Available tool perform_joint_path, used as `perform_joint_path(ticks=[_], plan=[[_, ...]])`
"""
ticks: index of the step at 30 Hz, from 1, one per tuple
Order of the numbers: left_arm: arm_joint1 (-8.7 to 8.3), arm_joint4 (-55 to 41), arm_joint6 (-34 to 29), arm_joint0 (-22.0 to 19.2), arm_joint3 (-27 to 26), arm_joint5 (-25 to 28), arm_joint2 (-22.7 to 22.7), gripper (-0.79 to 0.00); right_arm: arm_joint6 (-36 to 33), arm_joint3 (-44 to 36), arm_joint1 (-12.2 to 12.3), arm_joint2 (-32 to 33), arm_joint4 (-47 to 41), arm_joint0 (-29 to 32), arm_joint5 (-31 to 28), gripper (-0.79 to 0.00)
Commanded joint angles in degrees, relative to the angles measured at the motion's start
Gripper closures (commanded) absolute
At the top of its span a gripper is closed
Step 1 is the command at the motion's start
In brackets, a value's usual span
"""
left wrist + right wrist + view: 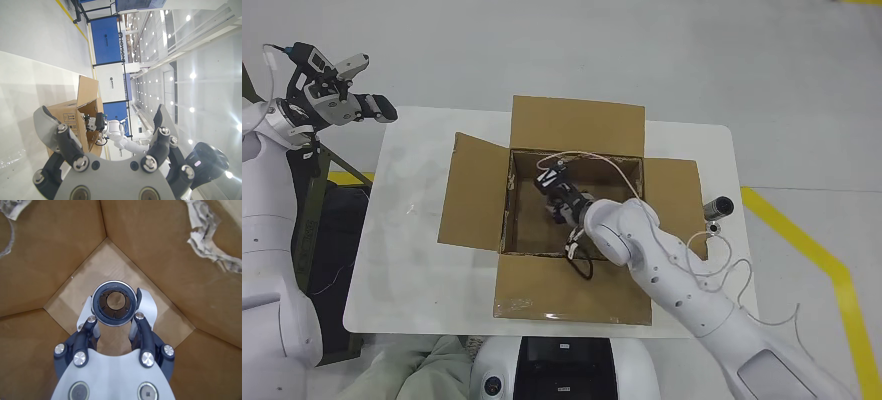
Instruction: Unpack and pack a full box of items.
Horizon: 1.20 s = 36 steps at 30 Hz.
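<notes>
While the white table (402,280) carries the open cardboard box (474,195), the right arm (672,270) is down inside it, its jaws clamped on a dark metal ring sleeve (114,303) over the box floor. The left arm (312,95) hangs beside the table's far corner, jaws spread wide.

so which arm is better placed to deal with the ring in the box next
Right. Its claw is shut on the ring, down inside the box near a floor corner. The left claw is open and empty, by the table's corner, away from the box.
</notes>
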<state>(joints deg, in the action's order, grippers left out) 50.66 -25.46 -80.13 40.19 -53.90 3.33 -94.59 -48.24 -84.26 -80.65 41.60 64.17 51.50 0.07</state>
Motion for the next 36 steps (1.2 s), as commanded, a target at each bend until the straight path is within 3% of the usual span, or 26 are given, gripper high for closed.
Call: perform_joint_path(ticks=[1,10,11,13,17,19,20,27,36], plan=[[0.00,0.0,0.0,0.0,0.0,0.0,0.0,-0.785,0.2,0.6,-0.2,-0.2,0.0,-0.1,-0.1,0.000],[0.00,0.0,0.0,0.0,0.0,0.0,0.0,-0.785,0.8,2.1,-0.9,-0.9,1.0,0.4,-0.6,-0.015],[0.00,0.0,0.0,0.0,0.0,0.0,0.0,-0.785,0.7,2.4,-1.0,-1.0,1.2,0.4,-0.6,-0.080],[0.00,0.0,0.0,0.0,0.0,0.0,0.0,-0.785,0.7,2.7,-1.2,-1.3,1.8,0.3,-0.6,-0.286],[0.00,0.0,0.0,0.0,0.0,0.0,0.0,-0.785,0.5,2.0,-1.4,-1.1,2.1,0.3,-0.6,-0.397],[0.00,0.0,0.0,0.0,0.0,0.0,0.0,-0.785,0.2,1.3,-1.4,-0.6,2.1,0.4,-0.7,-0.551],[0.00,0.0,0.0,0.0,0.0,0.0,0.0,-0.785,0.0,0.6,-1.3,-0.1,2.2,0.7,-0.9,-0.576],[0.00,0.0,0.0,0.0,0.0,0.0,0.0,-0.785,-1.3,-3.8,-0.4,3.5,1.4,2.9,-2.4,-0.588],[0.00,0.0,0.0,0.0,0.0,0.0,0.0,-0.785,-3.3,-17.9,1.5,10.7,-2.4,9.5,-6.8,-0.628]])
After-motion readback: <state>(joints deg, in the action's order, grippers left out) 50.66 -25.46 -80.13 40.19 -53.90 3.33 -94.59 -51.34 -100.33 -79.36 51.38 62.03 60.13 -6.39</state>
